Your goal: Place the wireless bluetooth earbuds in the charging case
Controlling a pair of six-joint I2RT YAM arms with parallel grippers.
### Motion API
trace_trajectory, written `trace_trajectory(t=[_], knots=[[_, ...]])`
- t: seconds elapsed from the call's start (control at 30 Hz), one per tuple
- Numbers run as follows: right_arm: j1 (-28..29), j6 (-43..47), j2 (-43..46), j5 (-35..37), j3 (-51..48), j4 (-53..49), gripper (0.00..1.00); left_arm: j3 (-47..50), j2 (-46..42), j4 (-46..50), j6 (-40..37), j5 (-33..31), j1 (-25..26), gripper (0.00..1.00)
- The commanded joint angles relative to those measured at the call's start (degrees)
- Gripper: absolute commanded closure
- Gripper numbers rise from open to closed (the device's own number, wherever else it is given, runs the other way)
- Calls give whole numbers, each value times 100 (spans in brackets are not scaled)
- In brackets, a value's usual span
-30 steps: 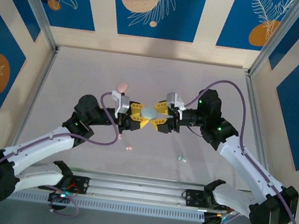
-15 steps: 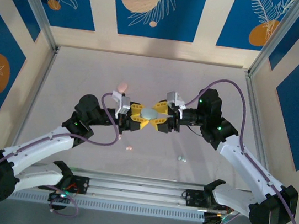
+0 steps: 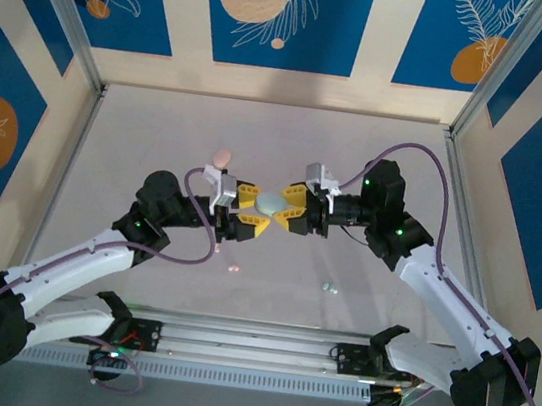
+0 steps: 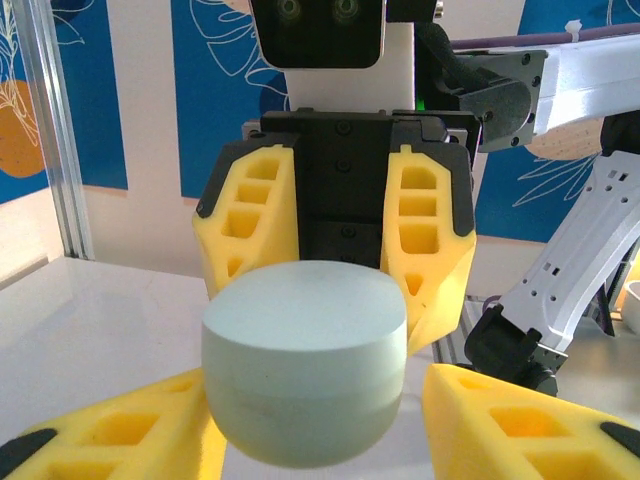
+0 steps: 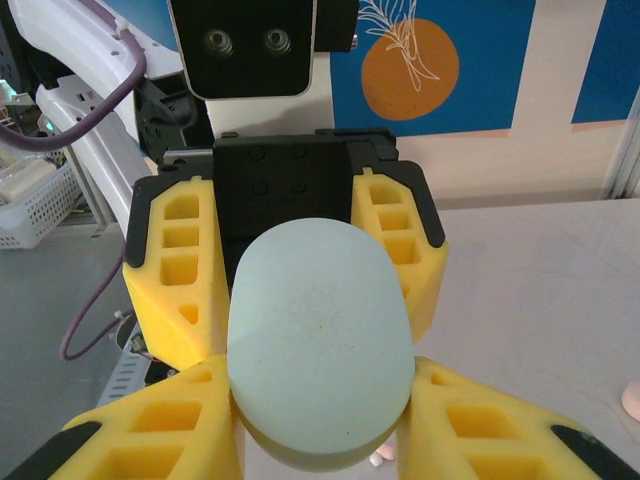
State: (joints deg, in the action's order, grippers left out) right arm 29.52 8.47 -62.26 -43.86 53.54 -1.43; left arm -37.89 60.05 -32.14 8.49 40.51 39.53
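Charging case (image 3: pixel 269 203), pale blue-green, rounded and with its lid closed, hangs in the air above the middle of the table (image 3: pixel 159 137), between the two arms that reach in from left and right and meet tip to tip. The right tool (image 3: pixel 282 208) has hold of it: in the right wrist view its yellow fingers (image 5: pixel 150 430) press against both sides of the case with no gap showing. The left tool (image 3: pixel 256 211) faces it from the other side with its jaws spread part-way. In the left wrist view its fingers (image 4: pixel 520 425) flank the lower half of the case, and a thin gap shows between the case and the finger on the right of that view, so it grips nothing. Whether its other finger touches the case I cannot tell.

Earbuds lie loose on the table, on the near side of the tools and apart from the charging case: two pink earbuds by and below the left tool and a pale blue pair (image 3: pixel 329 287) to the right of them, the two colours well apart. A pink case (image 3: pixel 221 158) sits on the table just to the far left of the left tool
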Motion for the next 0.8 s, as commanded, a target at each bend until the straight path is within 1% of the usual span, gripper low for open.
trace_trajectory(t=[0.0, 0.3, 0.43, 0.6, 0.77], knots=[[-56, -109, 137, -120, 12, 166, 65, -149, -46, -93, -36, 177, 33, 48], [-51, -40, 135, -158, -23, 117, 65, -140, -20, -414, 187, 125, 36, 44], [-43, -3, 136, -186, -36, 113, 65, -141, -2, -501, 253, 115, 37, 44], [-27, -21, 135, -195, -37, 139, 65, -174, 52, -502, 284, 154, 37, 45], [-11, 32, 135, -154, -28, 117, 65, -180, 85, -511, 305, 156, 36, 49]])
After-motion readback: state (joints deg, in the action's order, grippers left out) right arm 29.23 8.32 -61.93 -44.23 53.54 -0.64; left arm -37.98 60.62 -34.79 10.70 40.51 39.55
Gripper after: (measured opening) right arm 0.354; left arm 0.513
